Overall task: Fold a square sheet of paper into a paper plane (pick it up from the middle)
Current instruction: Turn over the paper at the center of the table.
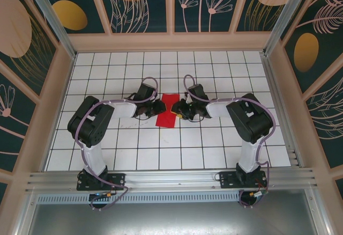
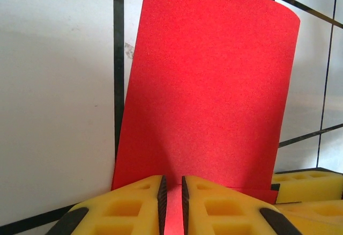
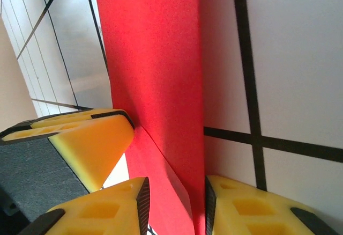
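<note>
White tabletop of black-lined grid tiles [image 1: 161, 154], walled by dark floral panels [image 1: 139, 4]; black-and-white left arm [image 1: 91, 119] and black-and-white right arm [image 1: 249, 119] meet at its centre.
Between them lies the thin bright red paper sheet [image 1: 169, 109], folded over on itself. The left gripper [image 2: 171, 184] is at one edge with nearly closed yellow foam fingers [image 2: 128, 208]. The right gripper [image 3: 174, 189] straddles the opposite edge, jaws wider; whether it grips cannot be told.

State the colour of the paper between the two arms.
The sheet of paper is plain bright red, unmarked; clearest in the left wrist view.
</note>
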